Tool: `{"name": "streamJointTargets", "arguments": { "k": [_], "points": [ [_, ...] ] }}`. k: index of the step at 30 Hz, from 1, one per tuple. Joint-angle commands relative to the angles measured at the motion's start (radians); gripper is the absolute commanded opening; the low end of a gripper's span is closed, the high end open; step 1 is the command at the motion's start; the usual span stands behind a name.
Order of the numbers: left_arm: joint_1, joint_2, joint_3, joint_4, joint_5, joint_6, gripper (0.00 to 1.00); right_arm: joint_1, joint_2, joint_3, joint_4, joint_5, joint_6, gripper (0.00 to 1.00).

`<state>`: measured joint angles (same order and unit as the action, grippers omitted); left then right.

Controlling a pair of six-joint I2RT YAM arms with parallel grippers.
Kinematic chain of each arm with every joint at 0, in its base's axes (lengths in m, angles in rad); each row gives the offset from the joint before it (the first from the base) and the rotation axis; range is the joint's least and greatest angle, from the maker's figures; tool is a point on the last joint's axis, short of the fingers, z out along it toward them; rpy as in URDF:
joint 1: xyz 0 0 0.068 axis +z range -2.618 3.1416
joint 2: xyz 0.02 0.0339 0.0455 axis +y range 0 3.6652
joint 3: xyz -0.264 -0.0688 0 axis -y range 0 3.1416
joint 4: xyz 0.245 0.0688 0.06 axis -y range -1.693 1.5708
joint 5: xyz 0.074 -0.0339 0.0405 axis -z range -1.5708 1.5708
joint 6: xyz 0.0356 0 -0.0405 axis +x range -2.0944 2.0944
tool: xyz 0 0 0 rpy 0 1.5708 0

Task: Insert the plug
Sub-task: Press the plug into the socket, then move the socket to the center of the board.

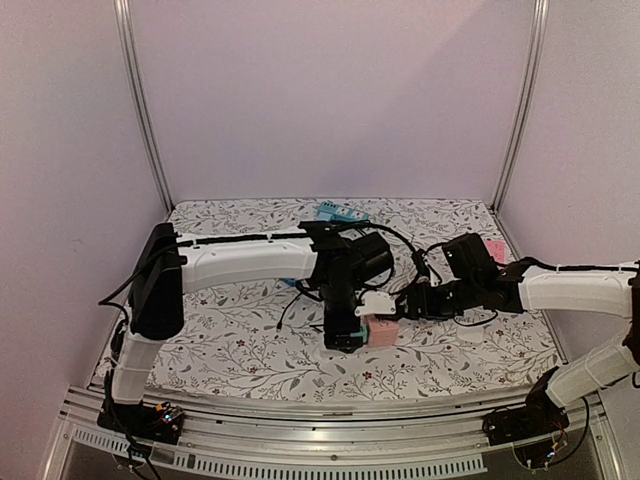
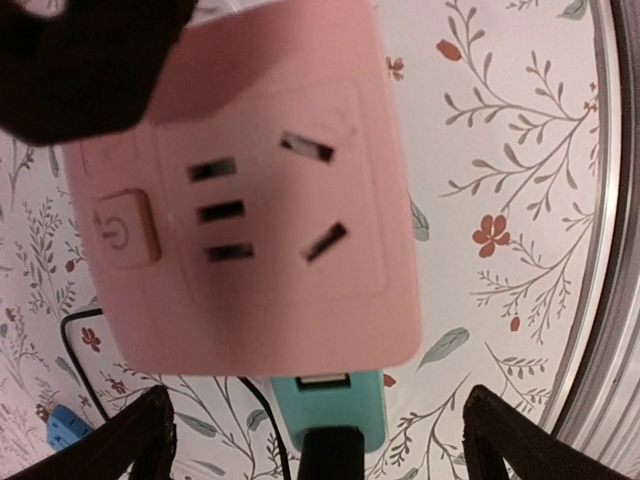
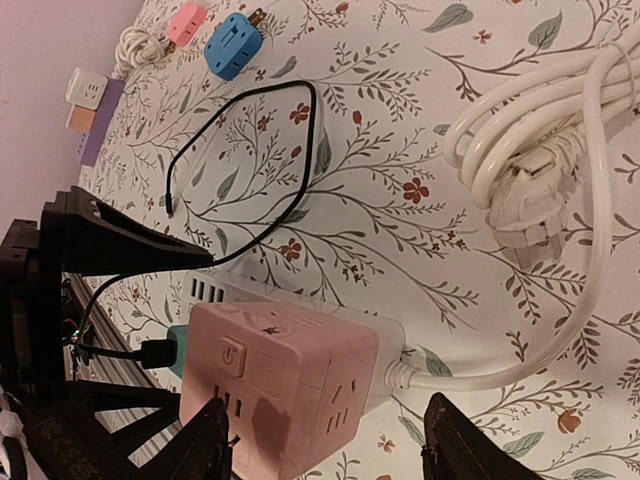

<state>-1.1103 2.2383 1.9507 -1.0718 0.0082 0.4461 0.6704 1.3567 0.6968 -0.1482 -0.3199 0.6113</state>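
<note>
The pink cube socket [image 1: 381, 331] with a white back and white cord lies on the floral mat. It fills the left wrist view [image 2: 250, 200] and sits low in the right wrist view [image 3: 290, 390]. A teal USB plug [image 2: 330, 405] with a black cable [image 2: 325, 455] sits against the cube's edge, and also shows at the cube's left side in the right wrist view [image 3: 176, 350]. My left gripper [image 2: 318, 405] is open, its fingers wide on either side of the teal plug without touching it. My right gripper [image 3: 325, 410] is open above the cube.
A coiled white cord [image 3: 530, 150] lies right of the cube. A black cable loop [image 3: 250, 130] lies on the mat. A blue adaptor [image 3: 232, 45], a small pink one [image 3: 186, 20] and stacked small cubes [image 3: 85, 95] sit far off. The metal table edge [image 2: 610, 250] is near.
</note>
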Motion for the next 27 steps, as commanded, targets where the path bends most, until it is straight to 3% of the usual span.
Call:
{"name": "streamJointTargets", "arguments": {
  "k": [1, 10, 13, 18, 21, 27],
  "points": [
    [-0.005, -0.083, -0.005, -0.024, -0.037, 0.054, 1.0, 0.008, -0.057, 0.062, -0.055, 0.025, -0.054, 0.67],
    [0.003, -0.271, -0.084, -0.023, -0.04, 0.132, 1.0, 0.011, -0.135, 0.164, -0.219, 0.105, -0.268, 0.77],
    [0.035, -0.347, -0.114, -0.052, -0.005, 0.084, 0.99, 0.058, -0.133, 0.195, -0.237, 0.06, -0.451, 0.78],
    [0.17, -0.49, -0.15, -0.088, 0.047, 0.015, 1.0, 0.265, -0.058, 0.239, -0.333, 0.09, -1.004, 0.86],
    [0.279, -0.575, -0.207, -0.076, 0.023, 0.01, 0.99, 0.313, -0.002, 0.239, -0.346, 0.056, -1.297, 0.9],
    [0.406, -0.745, -0.368, -0.039, -0.004, 0.037, 1.0, 0.313, 0.136, 0.376, -0.412, 0.164, -1.397, 0.9]
  ]
}}
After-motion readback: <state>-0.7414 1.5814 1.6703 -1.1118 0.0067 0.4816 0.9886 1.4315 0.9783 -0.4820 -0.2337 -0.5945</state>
